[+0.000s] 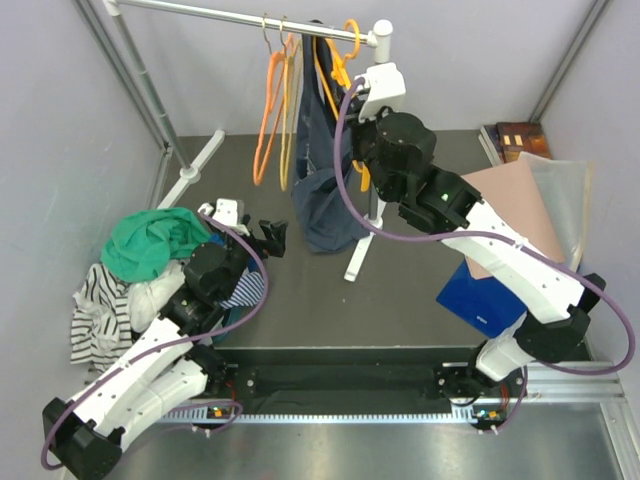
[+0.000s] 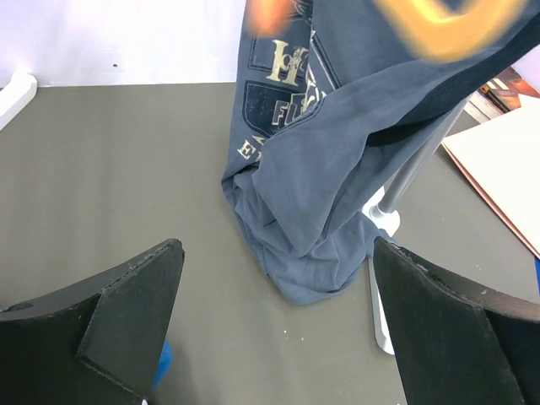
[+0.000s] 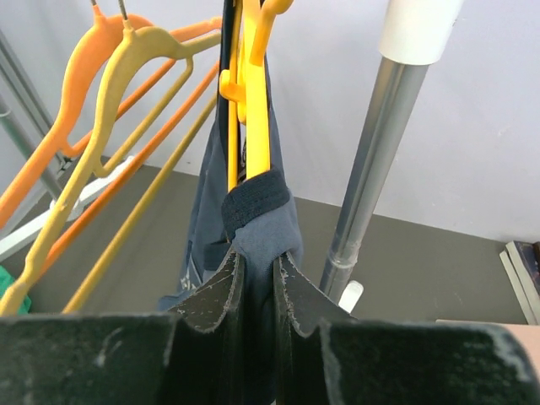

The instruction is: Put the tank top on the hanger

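The dark navy tank top [image 1: 322, 190] hangs from the rack with its hem bunched on the floor; pale lettering shows on the tank top [image 2: 312, 194] in the left wrist view. The amber hanger [image 1: 343, 58] hangs on the rail above it. In the right wrist view the hanger [image 3: 250, 101] runs down into the cloth, and my right gripper [image 3: 258, 263] is shut on a thick fold of the tank top [image 3: 263, 219] just below it. My right gripper [image 1: 350, 97] is high up by the rail. My left gripper [image 1: 266, 236] is low and left of the cloth, and my left gripper [image 2: 277, 246] is open and holds nothing.
An orange hanger [image 1: 266, 120] and a tan one [image 1: 288, 110] hang left of the tank top. The rack's pole [image 3: 371, 169] and white foot [image 1: 360, 252] stand close by. A green garment [image 1: 150, 242] and striped cloth [image 1: 95, 315] lie left; a blue box [image 1: 482, 295] and pink board [image 1: 512, 210] lie right.
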`<move>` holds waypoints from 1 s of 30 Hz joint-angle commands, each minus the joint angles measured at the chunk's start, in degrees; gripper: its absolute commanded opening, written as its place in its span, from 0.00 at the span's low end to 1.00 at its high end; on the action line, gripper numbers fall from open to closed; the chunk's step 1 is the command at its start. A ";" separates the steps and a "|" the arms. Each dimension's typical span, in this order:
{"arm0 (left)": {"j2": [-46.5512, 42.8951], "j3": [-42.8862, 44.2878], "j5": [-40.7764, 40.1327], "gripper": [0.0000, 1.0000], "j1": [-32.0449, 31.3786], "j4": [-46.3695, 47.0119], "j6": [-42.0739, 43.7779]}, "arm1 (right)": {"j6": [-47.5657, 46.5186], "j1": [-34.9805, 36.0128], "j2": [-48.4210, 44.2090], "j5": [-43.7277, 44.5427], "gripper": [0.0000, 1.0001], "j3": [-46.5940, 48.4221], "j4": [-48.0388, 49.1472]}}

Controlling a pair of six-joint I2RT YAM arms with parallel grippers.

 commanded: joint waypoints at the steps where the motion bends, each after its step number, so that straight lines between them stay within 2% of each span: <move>1: -1.00 -0.30 -0.49 0.99 0.03 0.82 0.67 | 2.45 -2.01 -1.70 -1.51 0.00 1.28 2.07; 15: -1.09 -0.12 -0.67 0.99 0.12 0.38 0.59 | 6.58 -4.47 -5.39 -4.24 0.00 -5.13 1.19; 18: -1.09 -0.12 -0.75 0.99 0.03 0.29 0.59 | 7.20 -4.30 -6.80 -5.12 0.19 -6.28 1.37; 19: -1.18 -0.12 -0.67 0.99 0.11 0.21 0.59 | 7.29 -4.30 -7.15 -5.99 0.31 -6.46 1.45; 21: -1.09 -0.03 -0.75 0.99 0.11 0.29 0.58 | 7.29 -4.30 -8.29 -6.96 0.42 -7.25 1.98; 22: -1.09 -0.03 -0.75 0.99 0.03 0.21 0.59 | 7.29 -4.30 -8.82 -7.92 0.52 -7.60 2.24; 24: -1.09 0.05 -1.02 0.99 0.03 0.20 0.67 | 6.76 -4.38 -9.79 -8.80 0.60 -8.65 3.30; 25: -1.18 0.05 -1.10 0.99 0.03 0.12 0.67 | 6.50 -4.21 -10.22 -9.59 0.68 -9.01 3.65; 27: -1.18 -0.03 -1.28 0.99 0.11 0.03 0.67 | 5.97 -4.30 -10.93 -10.39 0.73 -9.79 4.27; 28: -1.09 0.05 -1.28 0.99 0.03 0.03 0.67 | 5.80 -4.30 -11.19 -11.26 0.81 -10.15 4.53; 30: -1.09 0.05 -1.63 0.99 0.03 -0.06 0.67 | 5.53 -4.38 -12.16 -12.14 0.87 -11.29 5.50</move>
